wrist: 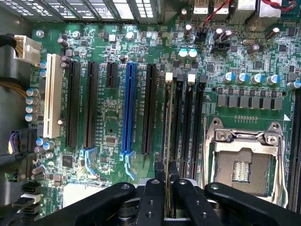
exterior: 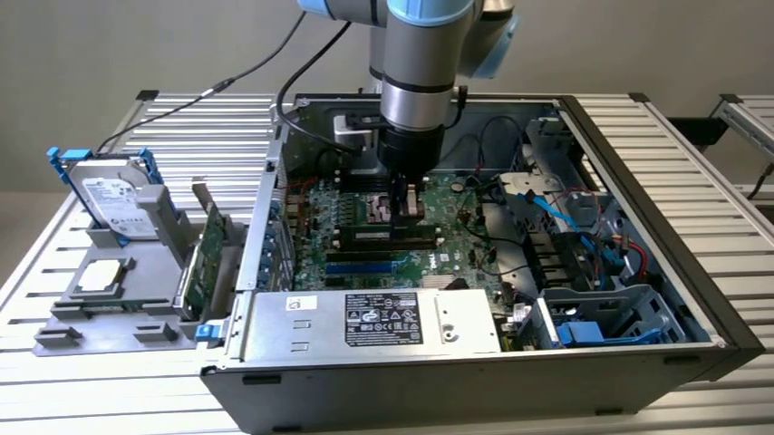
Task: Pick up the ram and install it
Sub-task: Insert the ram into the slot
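My gripper (wrist: 167, 181) is shut on the ram (wrist: 167, 122), a thin green stick seen edge-on between the black fingers (wrist: 153, 197). The stick runs along the outermost of the black memory slots (wrist: 188, 122), on the side nearest the long black expansion slot. Whether it touches that slot cannot be told. In the exterior view the gripper (exterior: 407, 207) hangs straight down inside the open computer case (exterior: 677, 299), low over the green motherboard (exterior: 362, 245).
An open CPU socket (wrist: 242, 165) lies beside the memory slots, and a blue expansion slot (wrist: 128, 108) on the other side. Outside the case, a grey holder (exterior: 97, 317) carries a hard drive (exterior: 115, 199) and a green expansion card (exterior: 212, 240). The power supply (exterior: 375, 317) lies along the case front.
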Action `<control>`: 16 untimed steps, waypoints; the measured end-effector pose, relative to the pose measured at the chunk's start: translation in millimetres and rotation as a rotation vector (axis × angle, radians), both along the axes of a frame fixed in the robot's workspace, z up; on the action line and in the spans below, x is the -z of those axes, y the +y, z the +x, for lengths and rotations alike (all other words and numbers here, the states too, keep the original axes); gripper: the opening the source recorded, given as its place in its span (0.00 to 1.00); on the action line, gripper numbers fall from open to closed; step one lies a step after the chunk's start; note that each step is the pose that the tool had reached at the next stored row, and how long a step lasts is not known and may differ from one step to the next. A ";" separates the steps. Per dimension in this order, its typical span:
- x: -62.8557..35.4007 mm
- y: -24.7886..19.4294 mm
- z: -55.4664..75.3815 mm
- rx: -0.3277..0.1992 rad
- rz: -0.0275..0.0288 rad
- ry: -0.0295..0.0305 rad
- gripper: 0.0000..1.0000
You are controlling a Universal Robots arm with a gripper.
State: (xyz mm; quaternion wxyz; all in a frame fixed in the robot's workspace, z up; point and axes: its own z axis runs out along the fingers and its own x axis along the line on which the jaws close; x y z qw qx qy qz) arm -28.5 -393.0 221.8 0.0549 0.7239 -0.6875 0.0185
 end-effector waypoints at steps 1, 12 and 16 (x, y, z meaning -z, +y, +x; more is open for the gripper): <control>0.6 0.0 0.0 0.000 -0.0002 0.0001 0.14; 2.0 -0.1 0.0 0.000 -0.0017 0.0000 0.14; 3.0 0.0 0.0 0.000 -0.0015 0.0000 0.14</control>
